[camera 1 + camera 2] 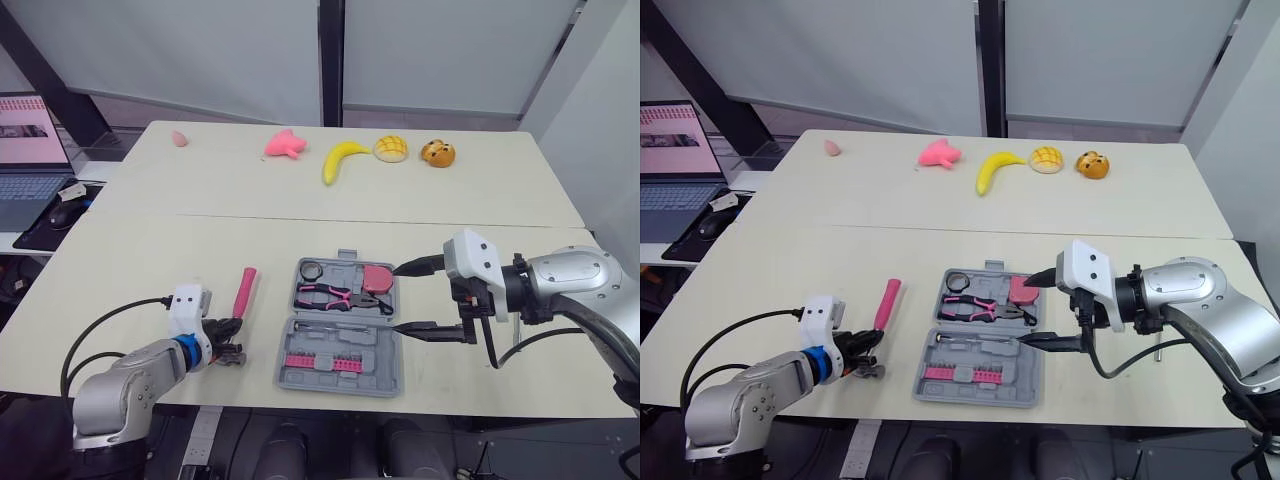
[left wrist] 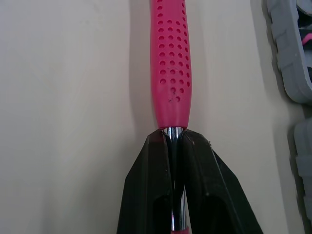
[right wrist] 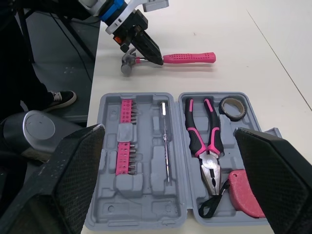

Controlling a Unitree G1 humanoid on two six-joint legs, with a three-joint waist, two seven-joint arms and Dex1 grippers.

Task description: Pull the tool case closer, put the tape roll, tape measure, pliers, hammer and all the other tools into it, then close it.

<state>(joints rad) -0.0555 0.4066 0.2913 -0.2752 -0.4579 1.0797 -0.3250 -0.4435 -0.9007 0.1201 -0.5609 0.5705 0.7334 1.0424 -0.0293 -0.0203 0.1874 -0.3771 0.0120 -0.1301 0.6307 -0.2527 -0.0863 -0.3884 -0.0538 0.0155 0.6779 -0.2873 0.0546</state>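
Pink rubber, dotted with small dimples, covers the grip of the hammer (image 1: 244,290), which lies flat on the table (image 1: 130,270) just left of the open tool case (image 1: 330,383), apart from it. Its long axis runs nearly straight away from the robot, roughly parallel to the case's left edge: the grip's end points toward the far side of the table and the steel head lies at the near end, close to the table's front edge. The left gripper (image 1: 232,330) is closed tight on the bare chrome shaft, right where the pink grip stops (its two black fingers meet around the metal with no gap).

The right gripper (image 1: 398,298) hovers at the case's right edge, fingers spread wide and holding nothing, tips pointing left over the case. The case lies flat. Its far half holds the tape roll (image 1: 311,270), pliers (image 1: 335,295) and tape measure (image 1: 377,279); its near half holds a screwdriver (image 3: 165,141) and pink bits (image 3: 126,146).
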